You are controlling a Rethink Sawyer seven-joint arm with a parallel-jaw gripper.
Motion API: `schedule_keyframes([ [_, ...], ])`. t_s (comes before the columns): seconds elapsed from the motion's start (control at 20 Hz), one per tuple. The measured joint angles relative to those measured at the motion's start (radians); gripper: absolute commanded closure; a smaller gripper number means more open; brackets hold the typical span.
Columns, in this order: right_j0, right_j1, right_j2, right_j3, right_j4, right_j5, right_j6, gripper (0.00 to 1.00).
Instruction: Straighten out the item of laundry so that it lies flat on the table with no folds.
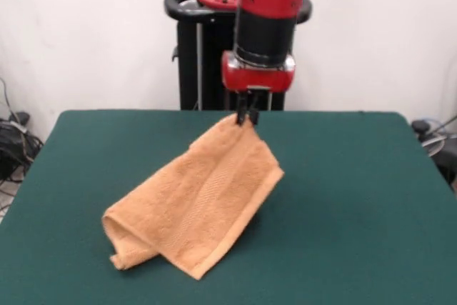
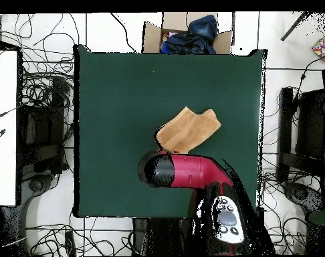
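The item of laundry, a peach terry towel (image 1: 203,201), hangs by one corner from my gripper (image 1: 246,116), which is shut on that corner above the table (image 1: 357,198). The towel slopes down toward the front left, where its lower end rests folded over on the green top. A woven band runs along its length. In the overhead view the towel (image 2: 188,130) shows as a folded wedge near the table's middle (image 2: 118,100), and the red arm (image 2: 185,172) hides the gripper and the lifted corner.
A cardboard box with dark clothes (image 2: 188,33) sits just past the table's edge opposite the robot. Cables lie on the floor around the table. Green surface extends on all sides of the towel.
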Motion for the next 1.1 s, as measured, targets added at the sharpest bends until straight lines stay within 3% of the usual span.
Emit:
schedule_keyframes([
  [0.55,0.014,0.091,0.112,0.083,0.107,-0.063,0.0,1.0],
  [1.1,0.142,0.099,0.121,0.089,0.166,-0.092,0.0,1.0],
])
